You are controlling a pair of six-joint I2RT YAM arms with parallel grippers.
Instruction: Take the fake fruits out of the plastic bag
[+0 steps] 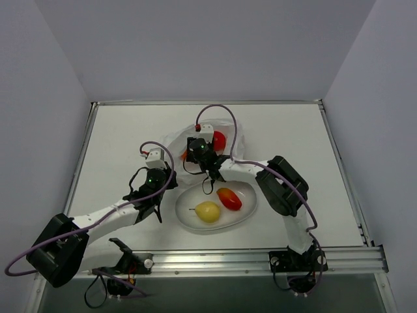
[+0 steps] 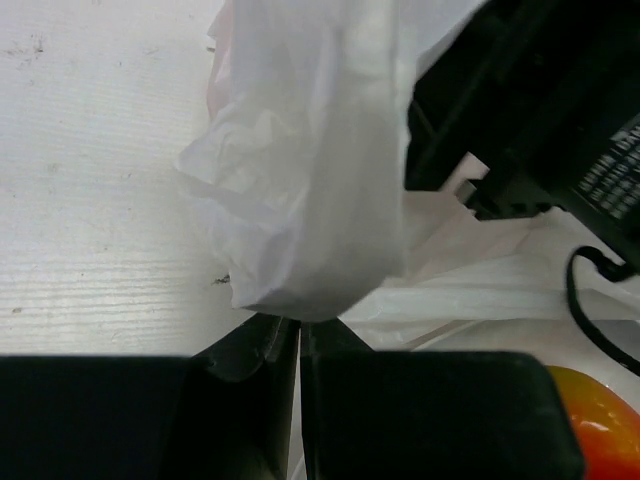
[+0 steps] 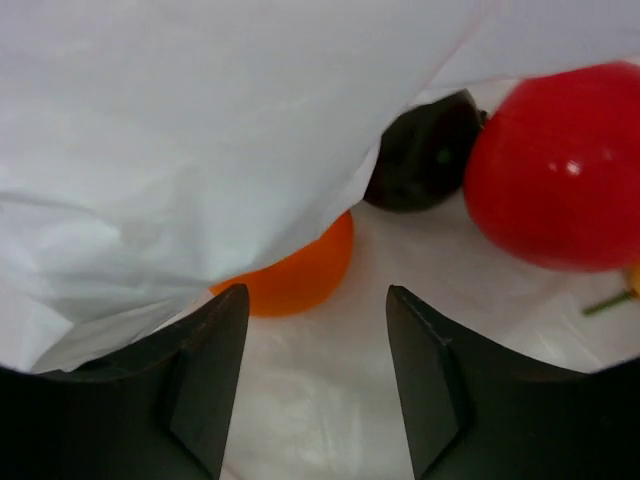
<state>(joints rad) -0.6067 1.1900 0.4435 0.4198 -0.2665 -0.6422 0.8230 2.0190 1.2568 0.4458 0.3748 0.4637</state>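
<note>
The plastic bag [image 1: 229,134] lies crumpled behind the white oval plate [image 1: 245,217]. My left gripper [image 2: 298,326] is shut on a fold of the plastic bag [image 2: 300,180] and holds it lifted. My right gripper [image 3: 318,310] is open inside the bag's mouth, low over the plastic floor, with nothing between its fingers. Just beyond its left finger sits an orange fruit [image 3: 300,272], half under the bag's flap [image 3: 200,130]. Farther in lie a dark purple plum [image 3: 420,150] and a red round fruit [image 3: 560,165]. A yellow pear [image 1: 208,211] and a red-orange elongated fruit [image 1: 229,198] rest on the plate.
The right arm's black wrist [image 2: 540,100] fills the upper right of the left wrist view, close to the lifted fold. Grey walls enclose the white table [image 1: 124,143] on three sides, and a metal rail [image 1: 260,261] runs along its near edge.
</note>
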